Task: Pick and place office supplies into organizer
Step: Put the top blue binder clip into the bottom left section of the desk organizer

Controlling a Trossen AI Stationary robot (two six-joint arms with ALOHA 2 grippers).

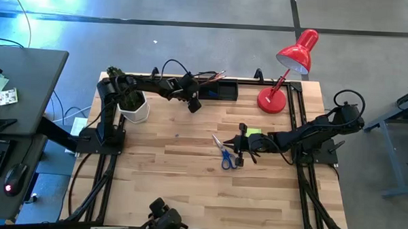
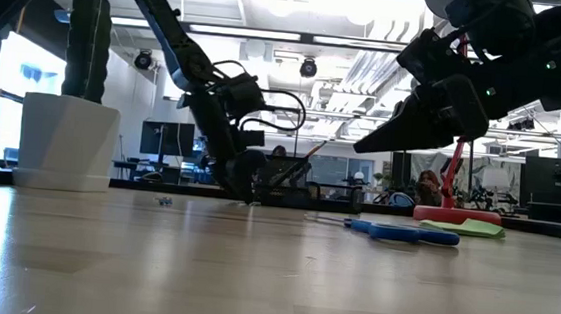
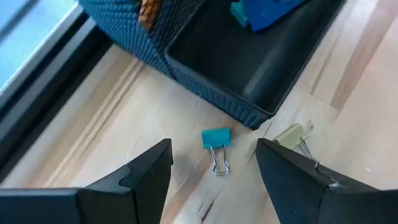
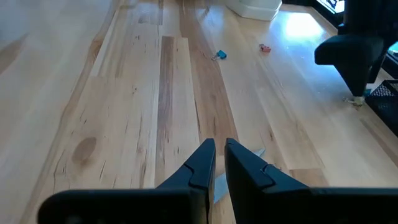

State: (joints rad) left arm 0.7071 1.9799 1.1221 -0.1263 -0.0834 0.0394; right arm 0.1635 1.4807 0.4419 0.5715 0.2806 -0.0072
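Observation:
The black mesh organizer [image 1: 218, 92] [image 3: 236, 81] stands at the table's far edge and holds blue items [image 3: 267, 12]. A teal binder clip [image 3: 216, 146] lies flat on the wood just in front of it. My left gripper [image 3: 214, 149] [image 1: 194, 106] is open, slanting down, with one finger on each side of the clip and touching nothing. A pale green clip [image 3: 295, 135] lies beside one finger. My right gripper [image 4: 219, 155] [image 1: 235, 144] hovers shut and empty near the blue-handled scissors [image 1: 226, 156] and the lime sticky pad [image 1: 253, 133].
A white pot with a cactus [image 1: 133, 106] stands at the far left and a red desk lamp [image 1: 287, 70] at the far right. Small blue [image 4: 219, 55] and red [image 4: 265, 47] clips lie on the wood left of centre. The near half of the table is bare wood.

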